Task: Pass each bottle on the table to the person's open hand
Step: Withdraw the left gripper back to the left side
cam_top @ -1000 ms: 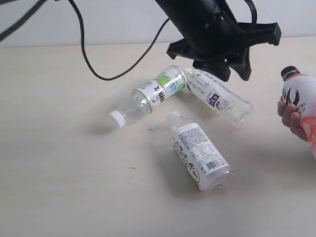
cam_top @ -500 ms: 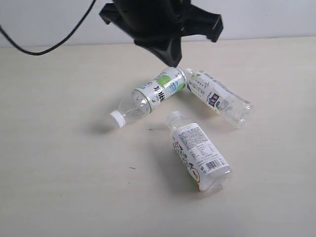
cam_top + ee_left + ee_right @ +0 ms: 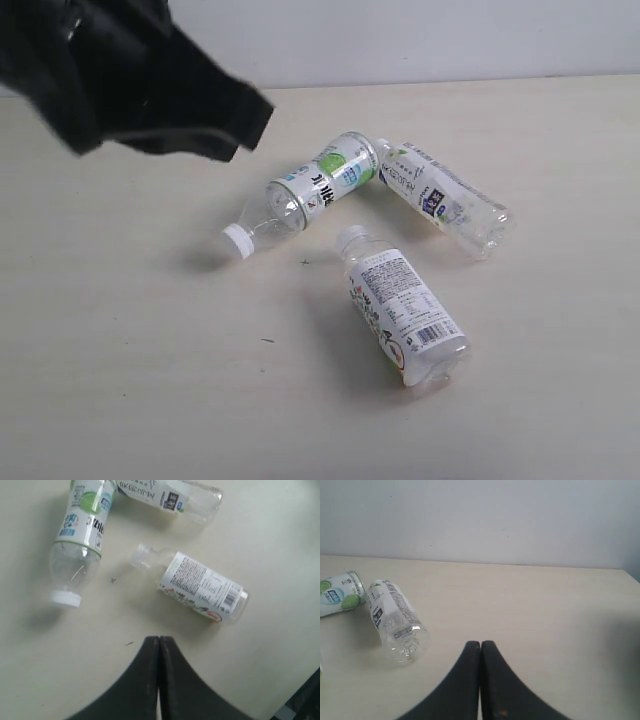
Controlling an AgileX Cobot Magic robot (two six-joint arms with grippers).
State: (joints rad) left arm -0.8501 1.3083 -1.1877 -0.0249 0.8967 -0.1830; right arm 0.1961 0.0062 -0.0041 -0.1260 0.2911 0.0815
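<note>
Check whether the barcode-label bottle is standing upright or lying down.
Lying down. The barcode-label bottle rests on its side on the table, its whole length flat against the surface, label facing up.

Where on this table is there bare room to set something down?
In the exterior view, bare table spreads left of the green-labelled bottle and the barcode-labelled bottle. Another free strip lies right of the blue-marked bottle. Crowded: the middle, where the three bottles converge.

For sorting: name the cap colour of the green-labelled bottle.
White cap; the left wrist view shows it best.
</note>
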